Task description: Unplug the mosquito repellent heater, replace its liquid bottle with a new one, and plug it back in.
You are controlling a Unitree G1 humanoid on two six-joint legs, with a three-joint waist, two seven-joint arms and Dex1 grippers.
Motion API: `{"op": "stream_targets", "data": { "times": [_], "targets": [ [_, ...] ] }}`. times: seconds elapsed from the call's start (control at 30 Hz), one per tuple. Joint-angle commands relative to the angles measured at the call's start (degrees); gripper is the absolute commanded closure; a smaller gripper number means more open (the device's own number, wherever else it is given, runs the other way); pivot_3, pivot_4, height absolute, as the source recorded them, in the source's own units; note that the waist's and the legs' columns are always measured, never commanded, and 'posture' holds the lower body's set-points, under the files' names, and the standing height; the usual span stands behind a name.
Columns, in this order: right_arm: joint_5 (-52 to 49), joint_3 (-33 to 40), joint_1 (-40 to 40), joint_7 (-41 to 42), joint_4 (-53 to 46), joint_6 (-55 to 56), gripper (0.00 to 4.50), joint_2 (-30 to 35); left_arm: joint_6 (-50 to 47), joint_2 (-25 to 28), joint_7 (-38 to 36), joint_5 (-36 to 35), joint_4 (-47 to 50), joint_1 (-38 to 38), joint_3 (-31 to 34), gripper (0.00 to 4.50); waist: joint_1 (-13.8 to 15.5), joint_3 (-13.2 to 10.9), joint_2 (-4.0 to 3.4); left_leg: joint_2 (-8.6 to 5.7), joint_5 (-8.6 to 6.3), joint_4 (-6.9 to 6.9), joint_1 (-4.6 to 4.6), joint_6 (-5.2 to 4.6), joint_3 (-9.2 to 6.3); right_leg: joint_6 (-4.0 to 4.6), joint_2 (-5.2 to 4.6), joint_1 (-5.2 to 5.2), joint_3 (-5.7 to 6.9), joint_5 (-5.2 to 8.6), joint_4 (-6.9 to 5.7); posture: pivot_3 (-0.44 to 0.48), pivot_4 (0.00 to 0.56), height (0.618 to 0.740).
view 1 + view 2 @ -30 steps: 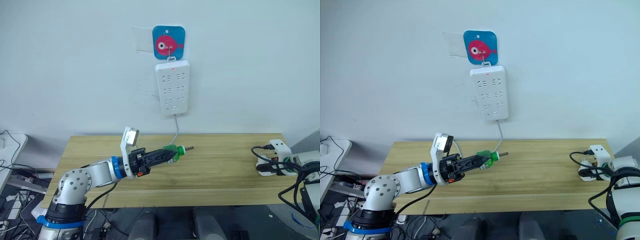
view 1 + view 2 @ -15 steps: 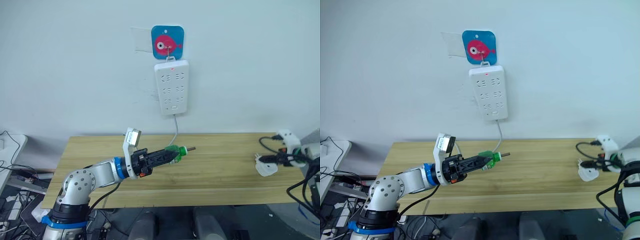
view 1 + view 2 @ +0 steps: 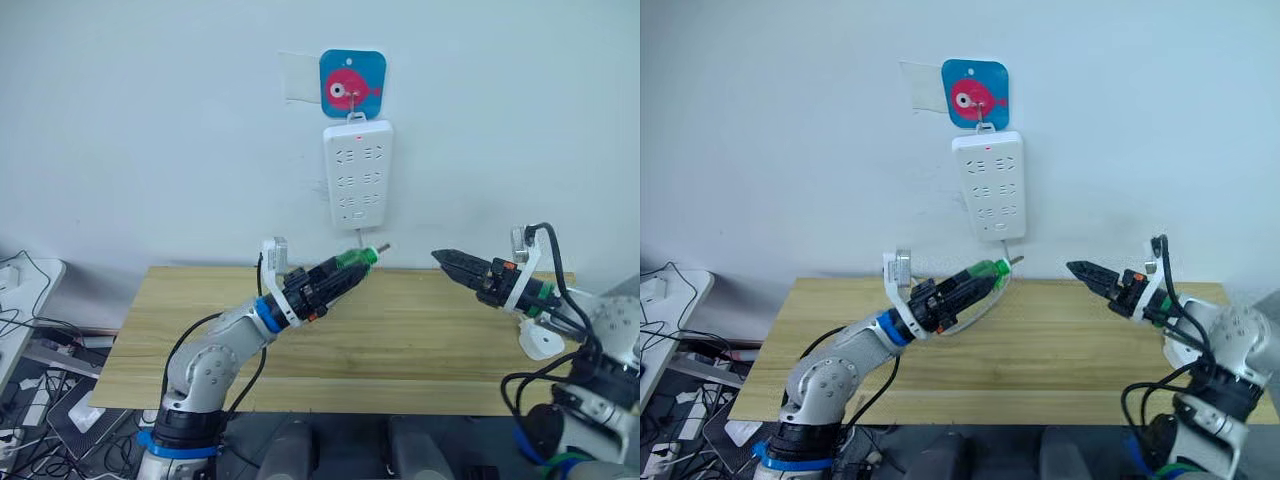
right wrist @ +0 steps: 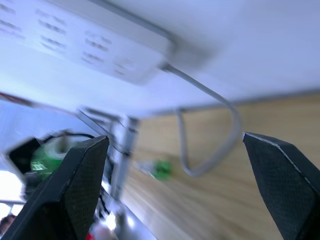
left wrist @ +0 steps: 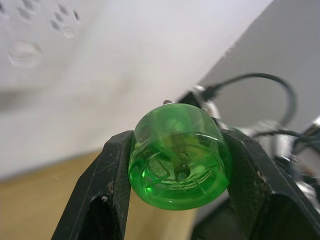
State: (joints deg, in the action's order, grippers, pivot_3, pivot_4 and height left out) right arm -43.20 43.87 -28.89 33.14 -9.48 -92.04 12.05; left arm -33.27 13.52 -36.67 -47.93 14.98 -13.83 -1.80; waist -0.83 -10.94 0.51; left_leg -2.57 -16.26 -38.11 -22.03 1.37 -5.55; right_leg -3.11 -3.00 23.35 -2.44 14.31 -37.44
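My left gripper is shut on a green liquid bottle, held tilted above the wooden table, its tip just below the white power strip on the wall. In the left wrist view the bottle sits clamped between both fingers. My right gripper hovers over the table's right part, pointing toward the bottle; its fingers stand wide apart with nothing between them. The white mosquito repellent heater lies on the table near the right edge, below my right arm.
The strip hangs from a blue hook plate with a pink fish. Its white cable loops down onto the table behind the bottle. Black cables run along my right arm.
The left arm has moved the bottle toward the power strip. The right gripper has risen from the table's right end and swung inward, away from the heater lying there. The camera has shifted.
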Motion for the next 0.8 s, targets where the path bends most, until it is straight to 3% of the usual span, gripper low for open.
{"op": "stream_targets", "data": {
  "times": [0.03, 0.2, 0.4, 0.5, 0.7, 0.8],
  "targets": [
    [-13.1, 3.7, -0.5, -12.2, -6.0, -0.5, 0.06, -6.1, 5.5, -1.6, -0.9, 5.7, -1.0, -1.8, -2.1, 2.23, -0.3, 0.0, -0.02, 0.00, -0.01, 0.01, 0.01, -0.03, 0.01, 0.00, 0.00, 0.00, 0.00, 0.00, 0.00, -0.063, 0.171, 0.740],
    [-24.3, 3.7, -1.0, -27.8, -9.0, -0.5, 0.06, -14.2, 7.4, -4.6, -1.1, 8.5, -2.7, -4.2, -4.3, 2.23, -1.1, 0.0, -0.02, 0.03, -0.02, 0.03, 0.02, -0.06, 0.01, 0.00, 0.03, 0.08, 0.02, 0.00, -0.17, -0.063, 0.174, 0.740],
    [-37.1, 0.6, -1.2, -42.9, -8.1, 3.7, 0.06, -17.1, 7.7, -6.6, -0.6, 9.9, -1.4, -3.8, -6.1, 2.23, -1.8, 0.0, -0.03, 0.06, -0.02, 0.02, 0.05, -0.08, 0.03, 0.00, 0.26, 0.11, -0.01, 0.01, -0.27, -0.059, 0.174, 0.740],
    [-45.9, -4.9, 0.9, -50.2, -7.4, 9.5, 0.06, -15.9, 7.6, -7.3, -0.1, 10.4, -0.3, -3.1, -6.7, 2.23, -2.0, 0.0, -0.03, 0.09, -0.02, 0.02, 0.05, -0.09, 0.01, -0.01, 0.30, 0.11, -0.01, 0.01, -0.30, -0.052, 0.175, 0.740],
    [-61.4, -17.6, 6.0, -58.7, -7.8, 22.1, 0.06, -7.3, 8.0, -7.7, 0.2, 11.2, 0.2, -2.5, -6.7, 2.23, -2.4, 0.0, -0.03, 0.11, -0.02, 0.03, 0.04, -0.10, 0.02, -0.01, 0.35, 0.10, -0.03, 0.02, -0.27, -0.048, 0.178, 0.740],
    [-65.9, -22.1, 7.5, -60.7, -8.2, 28.1, 0.67, -3.6, 8.2, -7.5, 0.0, 11.6, 0.2, -2.7, -6.7, 2.23, -2.5, 0.0, -0.02, 0.14, -0.02, 0.02, 0.04, -0.11, 0.02, -0.02, 0.40, 0.09, -0.05, 0.02, -0.28, -0.044, 0.180, 0.740]
  ]
}}
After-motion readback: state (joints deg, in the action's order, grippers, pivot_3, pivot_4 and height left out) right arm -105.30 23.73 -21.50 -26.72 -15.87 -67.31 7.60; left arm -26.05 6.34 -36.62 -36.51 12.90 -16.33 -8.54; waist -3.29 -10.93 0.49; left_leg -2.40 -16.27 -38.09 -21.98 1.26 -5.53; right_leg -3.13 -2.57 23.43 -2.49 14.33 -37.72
